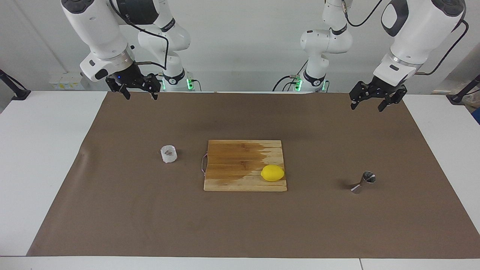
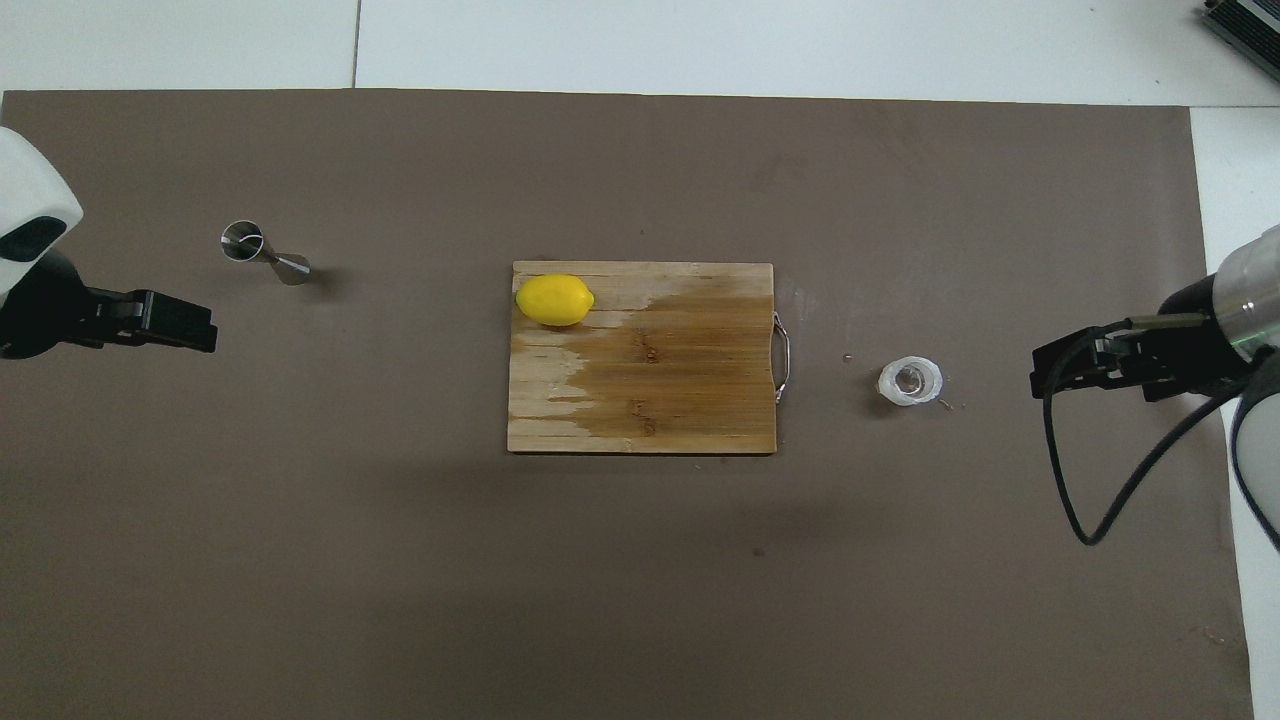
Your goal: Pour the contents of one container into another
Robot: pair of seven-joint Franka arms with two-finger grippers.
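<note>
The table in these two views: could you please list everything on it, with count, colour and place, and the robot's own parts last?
Brown mat: one, brown, covers most of the table.
Cutting board: one, wooden, partly darkened, mid-mat.
Lemon: one, yellow, on the board's corner farther from the robots, toward the left arm's end.
Clear cup: one, frosty clear, upright on the mat toward the right arm's end.
Jigger: one, shiny steel, on the mat toward the left arm's end.
Left gripper: one, black, open, raised over the mat toward the left arm's end.
Right gripper: one, black, open, raised likewise at its own end.
</note>
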